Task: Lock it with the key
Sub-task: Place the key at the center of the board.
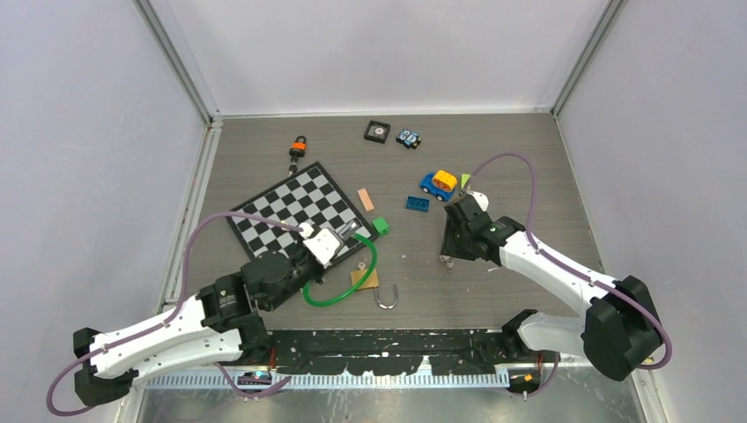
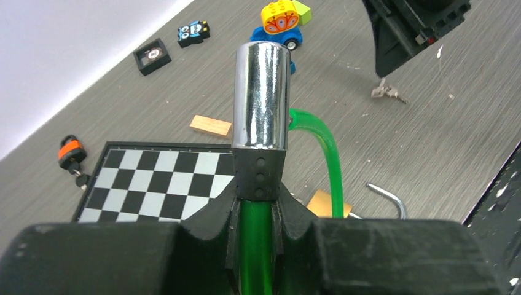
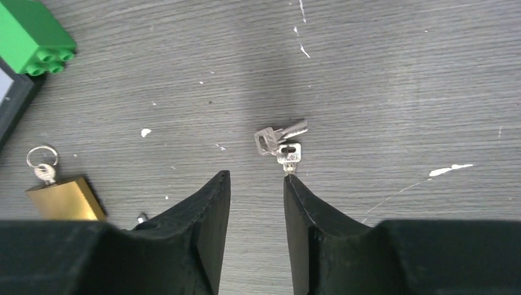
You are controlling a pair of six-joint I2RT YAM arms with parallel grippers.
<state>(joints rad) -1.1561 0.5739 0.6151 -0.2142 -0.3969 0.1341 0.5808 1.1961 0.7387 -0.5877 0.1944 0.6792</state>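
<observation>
My left gripper [image 1: 330, 240] is shut on a green cable lock [image 2: 257, 239], just below its black collar. The lock's chrome barrel [image 2: 262, 92] sticks out beyond the fingers, and the cable [image 1: 345, 291] hangs in a loop above the table. A small bunch of silver keys [image 3: 281, 142] lies flat on the table; it also shows in the top view [image 1: 447, 261]. My right gripper [image 3: 256, 177] is open and empty, low over the table. The keys lie just ahead of its right fingertip [image 3: 290, 182], not between the jaws.
A brass padlock [image 1: 365, 278] with a key ring and a loose steel shackle [image 1: 388, 298] lie near the cable loop. A chessboard [image 1: 295, 207], green brick [image 1: 380, 226], wooden block [image 1: 365, 199], blue brick [image 1: 417, 204], toy car [image 1: 438, 183] and orange padlock [image 1: 299, 145] lie farther back.
</observation>
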